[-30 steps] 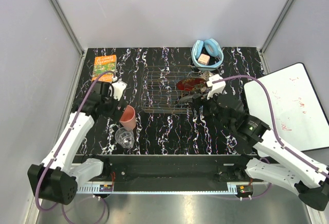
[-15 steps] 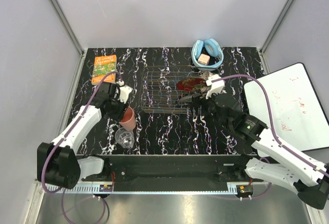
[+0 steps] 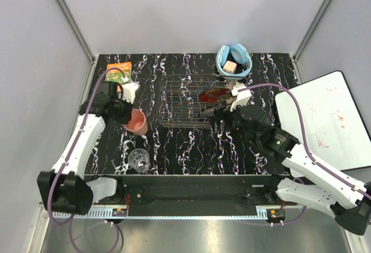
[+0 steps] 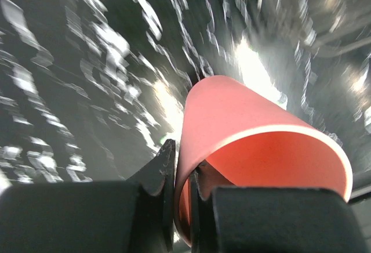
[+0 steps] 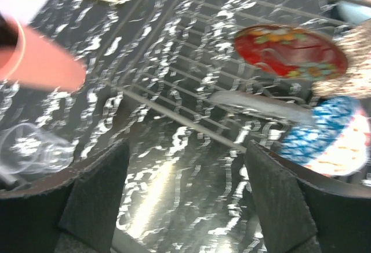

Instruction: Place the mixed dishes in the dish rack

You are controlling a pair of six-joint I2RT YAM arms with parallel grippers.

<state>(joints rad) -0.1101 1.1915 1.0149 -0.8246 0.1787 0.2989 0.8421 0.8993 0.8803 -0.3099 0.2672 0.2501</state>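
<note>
Now the left gripper (image 4: 182, 169) is clenched on the thin wall of the salmon-pink plastic cup (image 4: 261, 143), one black finger inside the rim and one outside. The cup is smooth, matte and tapered. It hangs tilted above the table (image 3: 191, 148), its mouth turned toward the wrist camera. From above it sits left of the dish rack (image 3: 185, 99), apart from the rack's near-left corner.

The small clear glass tumbler (image 3: 139, 160) stands alone near the table's front edge, with bare black white-veined marble between it and the cup.

The right gripper (image 5: 186, 148) is spread wide over the rack's near edge. In the rack's thin silvery wires lies the red floral plate (image 5: 290, 51). Just beside the plate are the blue patterned bowl (image 5: 324, 134) and a speckled beige rim at the frame edge.

A second ago the left jaws were wide apart and the cup stood upright just beside the tumbler. It has since been pinched, raised and tipped. The right arm has hardly shifted.
</note>
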